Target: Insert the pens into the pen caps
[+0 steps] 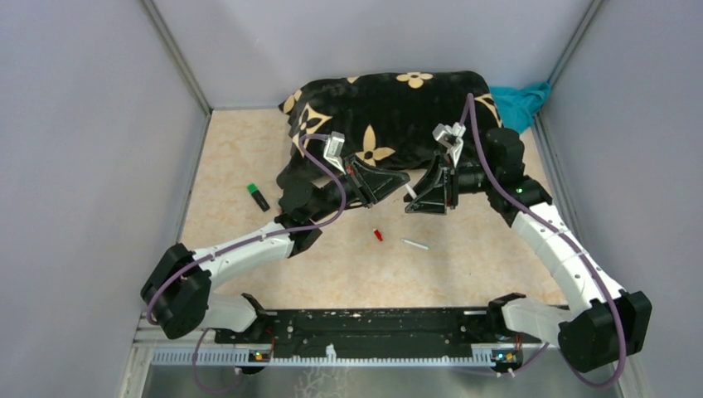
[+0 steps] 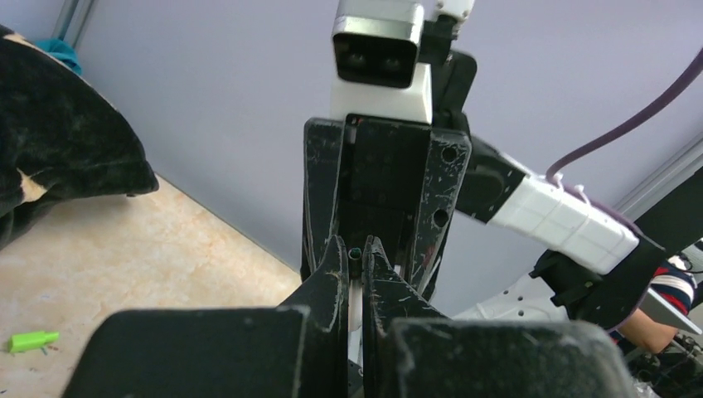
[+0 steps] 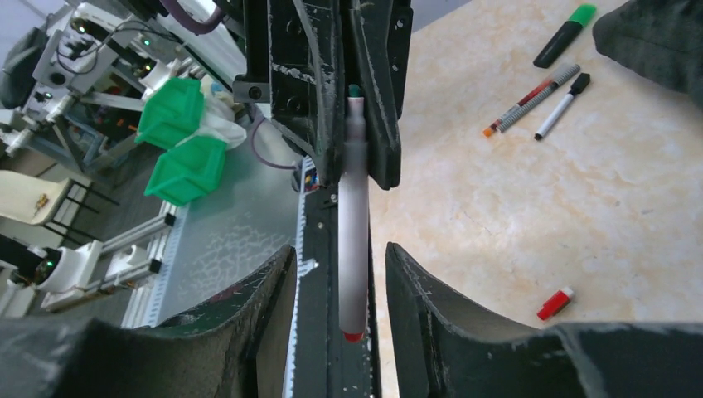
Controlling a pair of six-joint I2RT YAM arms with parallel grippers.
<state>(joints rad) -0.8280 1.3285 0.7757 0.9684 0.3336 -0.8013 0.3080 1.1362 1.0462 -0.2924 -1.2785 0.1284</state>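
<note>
Beige marbled tabletop (image 1: 464,249), grey walls round it, black flowered cushion (image 1: 390,108) at the back w/ a teal cloth (image 1: 522,99) beside it. Both arms meet mid-table in front of the cushion, tips facing each other at close range.

L pincer (image 2: 356,249): fingers pressed together, clamped on a white pen (image 3: 352,215). The pen lies lengthwise along the fingers. In the R wrist view its green-tipped end sits deep btwn them and its red end sticks out toward the other arm.

R pincer (image 3: 340,257): fingers spread apart, wider than the barrel. The pen's red end sits in the space btwn them w/ a gap on each side; no contact seen.

Loose on the table:
- red cap (image 1: 378,235), just on the arm-base side of where the two pincers meet
- second white pen (image 1: 414,245), near that cap, on the R pincer's side
- black marker (image 1: 259,196) w/ green end, well out on the L pincer's outer side, past its arm
- grey pen (image 3: 533,99) w/ red marks and slim white pen (image 3: 562,106) w/ black cap, side by side, close to the marker
- green cap (image 2: 33,340), far off to the L pincer's left in its own cam

Green bins (image 3: 178,141) sit off the table, behind the L pincer.
</note>
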